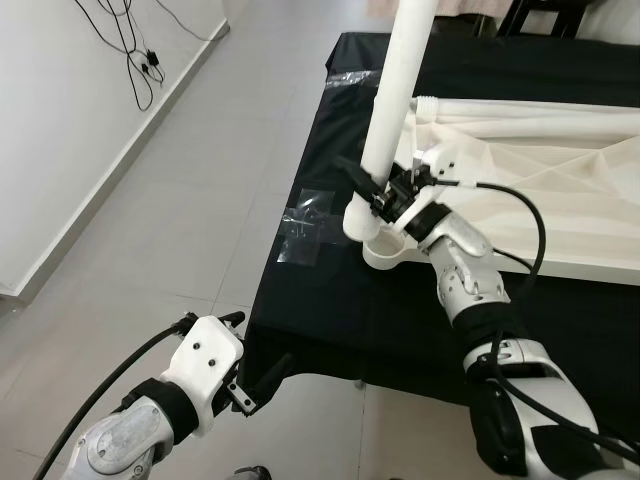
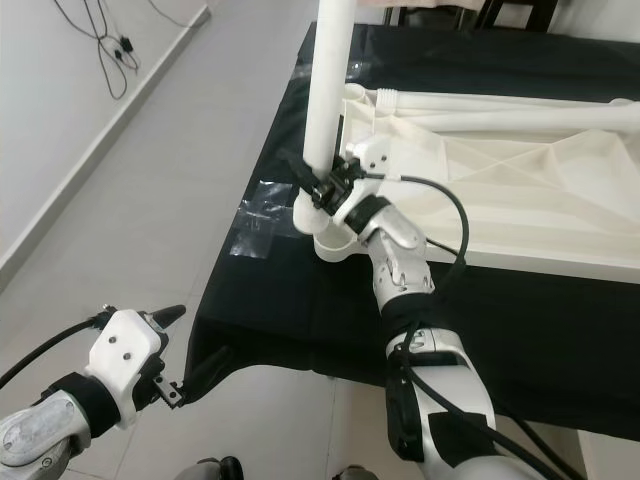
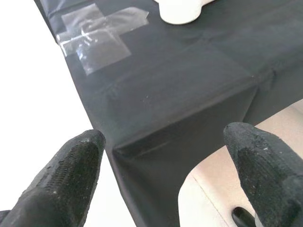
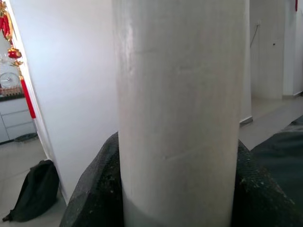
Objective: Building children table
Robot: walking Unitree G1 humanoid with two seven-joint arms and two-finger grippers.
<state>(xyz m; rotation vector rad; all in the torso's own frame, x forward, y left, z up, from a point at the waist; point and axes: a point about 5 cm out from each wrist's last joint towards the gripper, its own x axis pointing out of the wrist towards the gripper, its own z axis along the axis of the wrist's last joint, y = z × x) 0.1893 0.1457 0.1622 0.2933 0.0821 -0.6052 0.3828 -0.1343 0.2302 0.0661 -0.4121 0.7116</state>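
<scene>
A white table leg (image 1: pixel 395 100) stands upright over the black-covered table (image 1: pixel 400 310), its lower end in a white round socket (image 1: pixel 385 248). My right gripper (image 1: pixel 378 192) is shut on the leg just above the socket; in the right wrist view the leg (image 4: pixel 182 109) sits between both black fingers (image 4: pixel 97 189). A white tabletop panel (image 1: pixel 540 170) lies flat behind it, with another white tube (image 1: pixel 530 105) along its far edge. My left gripper (image 1: pixel 262 378) is open by the table's front corner, holding nothing; its fingertips (image 3: pixel 66 179) frame the cloth corner.
Strips of clear tape lie stuck at the table's left edge. The black cloth (image 3: pixel 180 94) hangs over the front edge. Grey tiled floor (image 1: pixel 180 200) spreads to the left, with a white wall and black cables (image 1: pixel 135 50) at the far left.
</scene>
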